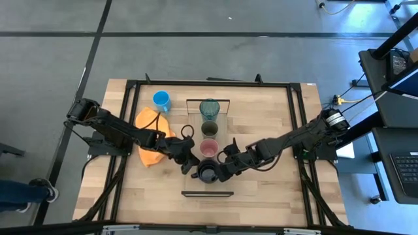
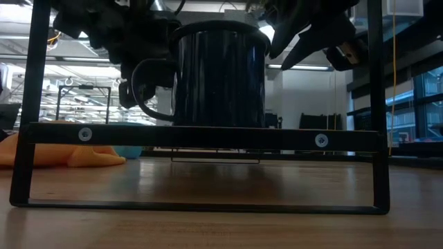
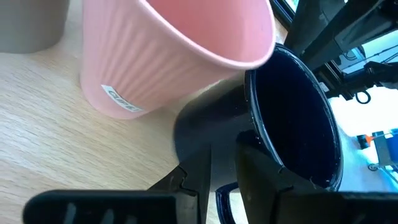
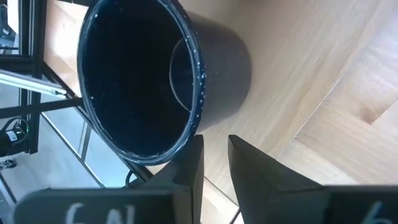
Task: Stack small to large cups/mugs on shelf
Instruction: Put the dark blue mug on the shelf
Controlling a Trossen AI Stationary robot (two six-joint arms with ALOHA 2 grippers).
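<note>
High view, black mug [image 1: 207, 173] upright on shelf [image 1: 226, 193] beside pink cup [image 1: 209, 147], handle toward left tool [image 1: 190, 167], both tools slightly open, right tool [image 1: 225, 171] beside mug rim, orange cloth [image 1: 149, 137] on desk [image 1: 261, 117].

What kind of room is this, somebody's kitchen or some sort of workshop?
Most likely a robotics lab or workshop, not a kitchen: a black-framed wooden table stands on a bare grey floor, with a desk and keyboard alongside and ceiling lights over an open hall.
</note>
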